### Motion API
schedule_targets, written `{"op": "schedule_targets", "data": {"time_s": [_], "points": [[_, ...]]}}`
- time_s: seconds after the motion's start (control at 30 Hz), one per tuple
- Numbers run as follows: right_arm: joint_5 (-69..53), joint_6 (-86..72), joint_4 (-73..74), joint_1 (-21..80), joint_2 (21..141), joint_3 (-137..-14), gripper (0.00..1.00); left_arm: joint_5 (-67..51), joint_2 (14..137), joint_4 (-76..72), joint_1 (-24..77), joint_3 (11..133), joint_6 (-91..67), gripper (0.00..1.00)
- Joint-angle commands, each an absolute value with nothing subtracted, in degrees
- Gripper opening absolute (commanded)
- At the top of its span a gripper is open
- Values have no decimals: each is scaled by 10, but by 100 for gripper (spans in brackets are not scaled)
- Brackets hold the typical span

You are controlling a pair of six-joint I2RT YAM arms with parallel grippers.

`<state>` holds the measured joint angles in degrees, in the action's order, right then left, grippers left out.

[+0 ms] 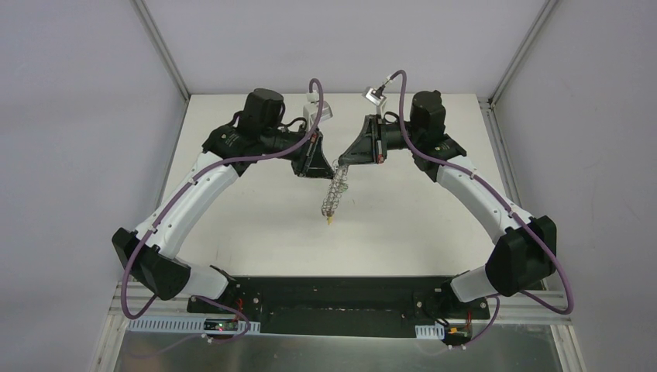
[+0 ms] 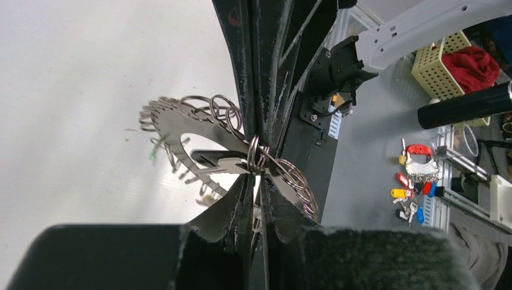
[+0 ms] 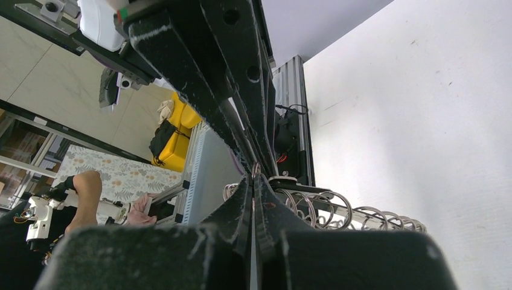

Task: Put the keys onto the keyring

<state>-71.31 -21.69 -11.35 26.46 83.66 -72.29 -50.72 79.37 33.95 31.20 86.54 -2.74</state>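
The keyring (image 1: 333, 194), a grey metal loop fringed with wire rings, hangs above the table's middle with both grippers pinching its top. My left gripper (image 1: 321, 164) and right gripper (image 1: 343, 161) meet tip to tip there. In the left wrist view my left gripper (image 2: 256, 176) is shut on a small wire ring (image 2: 253, 154) of the keyring (image 2: 175, 124). A silver key with a black head (image 2: 208, 159) lies against that ring. My right gripper (image 3: 253, 179) is shut on a wire ring beside the row of rings (image 3: 329, 205). A yellow-orange key (image 1: 331, 220) dangles at the bottom. A green speck (image 2: 151, 156) shows behind the loop.
The white table (image 1: 256, 225) ends at metal frame posts (image 1: 166, 54) at the back corners. Off the table, the left wrist view shows a yellow basket (image 2: 450, 51) with red cloth, a black cylinder (image 2: 465, 106) and a bunch of coloured key tags (image 2: 413, 181).
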Motion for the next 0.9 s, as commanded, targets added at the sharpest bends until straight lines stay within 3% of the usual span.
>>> {"op": "schedule_targets", "data": {"time_s": [0.0, 0.4, 0.63, 0.87], "points": [[-704, -223, -145, 262, 829, -731, 0, -471, 772, 382, 330, 892, 32, 10], [-698, -203, -124, 261, 830, -734, 0, -406, 770, 433, 352, 924, 89, 11], [-728, -179, -116, 259, 825, -729, 0, -375, 755, 472, 347, 941, 151, 27], [-751, -224, -175, 259, 821, -713, 0, -427, 759, 416, 344, 926, 111, 45]]}}
